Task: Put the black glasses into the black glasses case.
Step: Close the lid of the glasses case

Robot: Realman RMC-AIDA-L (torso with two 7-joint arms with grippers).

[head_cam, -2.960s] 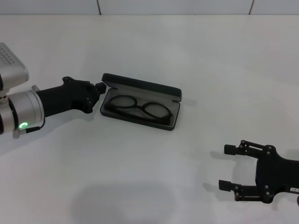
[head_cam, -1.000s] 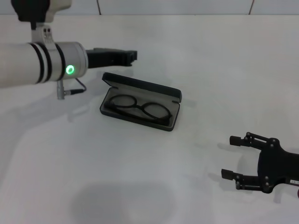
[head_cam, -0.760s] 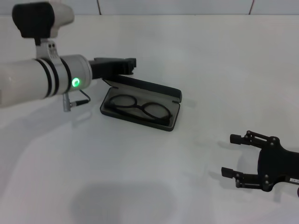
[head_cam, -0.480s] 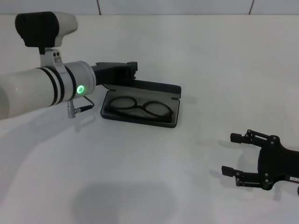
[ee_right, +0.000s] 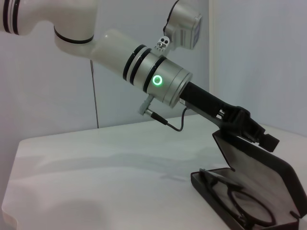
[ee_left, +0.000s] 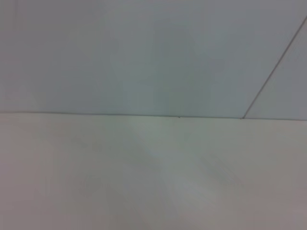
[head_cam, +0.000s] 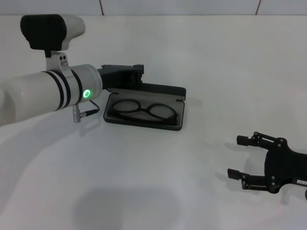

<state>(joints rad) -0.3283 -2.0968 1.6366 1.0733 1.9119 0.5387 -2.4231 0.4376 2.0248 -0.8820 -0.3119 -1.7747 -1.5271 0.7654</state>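
- The black glasses (head_cam: 145,110), thin-framed with roundish lenses, lie inside the black glasses case (head_cam: 144,119) at mid-table; the placing looks done, and only shutting the case seems left.
- The lid stands partly raised, grey lining showing.
- My left gripper (head_cam: 139,73) presses behind the lid's back edge; its fingers are shut.
- My right gripper (head_cam: 238,156) rests spread wide and empty, well apart.

Light was bright and even, falling from above onto the white table (head_cam: 201,57), with no hard glare. Soft grey shadows lay under the left arm (head_cam: 43,93) and in a broad patch near the front edge. The left wrist view was hazy and featureless (pale surfaces only), while the head and right wrist views stayed sharp
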